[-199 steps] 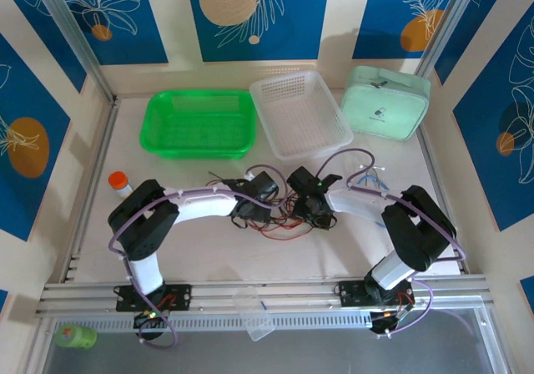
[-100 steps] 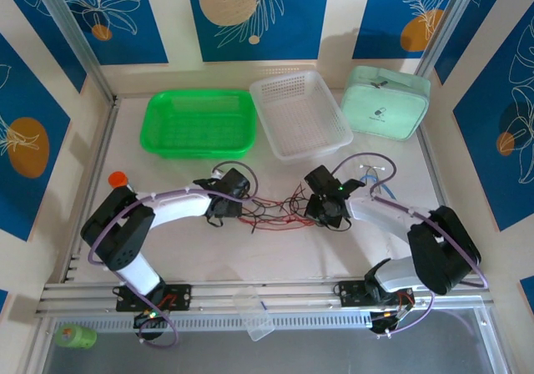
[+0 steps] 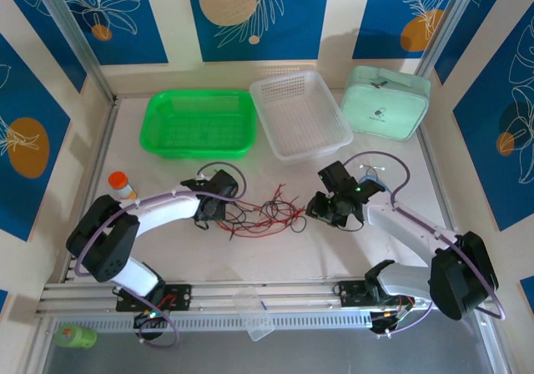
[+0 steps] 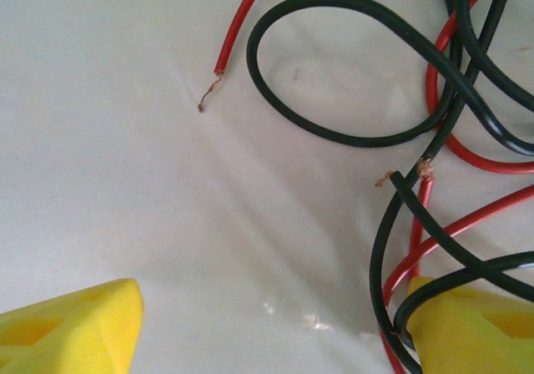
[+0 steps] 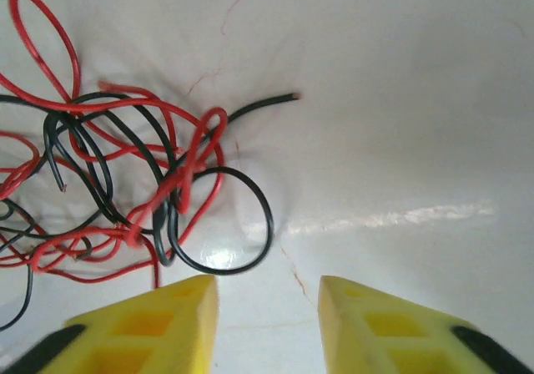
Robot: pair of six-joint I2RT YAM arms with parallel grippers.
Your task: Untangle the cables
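Observation:
The cables (image 3: 265, 212) lie as a loose tangle of thin red and black wires on the white table, between the two grippers. My left gripper (image 3: 209, 210) sits at the tangle's left end. In the left wrist view it (image 4: 275, 332) is wide open, its yellow fingertips (image 4: 75, 324) far apart; black and red cables (image 4: 434, 140) run beside and over the right-hand tip, and a black and a red one lie between the two, close to that tip. My right gripper (image 3: 320, 209) is at the tangle's right end. It (image 5: 267, 315) stands open over bare table, with the cables (image 5: 125, 174) up and to its left.
A green basket (image 3: 198, 123) and a white basket (image 3: 300, 111) stand at the back, with a mint pouch (image 3: 385, 101) to their right. An orange-capped bottle (image 3: 121, 182) stands at the left. A clear plastic piece (image 3: 254, 311) lies on the front rail.
Both grippers have drawn apart, the left one going left and the right one going mostly up. The tangle, bunched under them before, now lies spread out between them.

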